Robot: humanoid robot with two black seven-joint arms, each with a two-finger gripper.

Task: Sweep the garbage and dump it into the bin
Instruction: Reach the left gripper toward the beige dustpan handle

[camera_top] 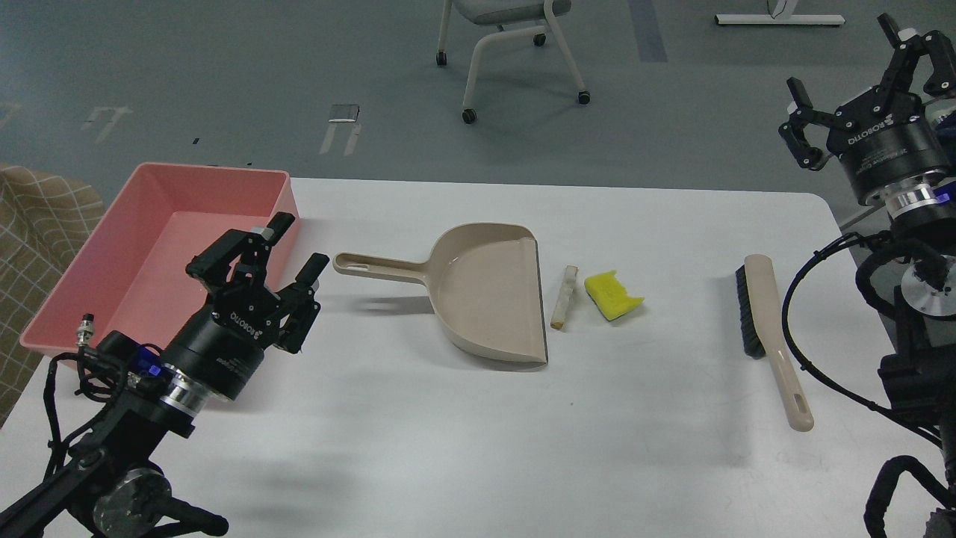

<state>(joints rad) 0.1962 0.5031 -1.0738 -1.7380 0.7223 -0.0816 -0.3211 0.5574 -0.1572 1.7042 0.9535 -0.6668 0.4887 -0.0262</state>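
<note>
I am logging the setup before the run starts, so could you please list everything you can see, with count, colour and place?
bin: one, pink, far-left corner of the table, nothing visible inside.
dustpan: one, beige, table centre, handle pointing left toward the bin, open edge to the right.
white slice: one, white with tan crust, just right of the dustpan's edge.
sponge chunk: one, yellow, right of the slice.
brush: one, beige handle, black bristles, lying on the right of the table.
table: one, white.
chair: one, pale, on castors, on the floor beyond.
left gripper: one, black, open, raised beside the bin.
right gripper: one, black, open, raised at the far right.
</note>
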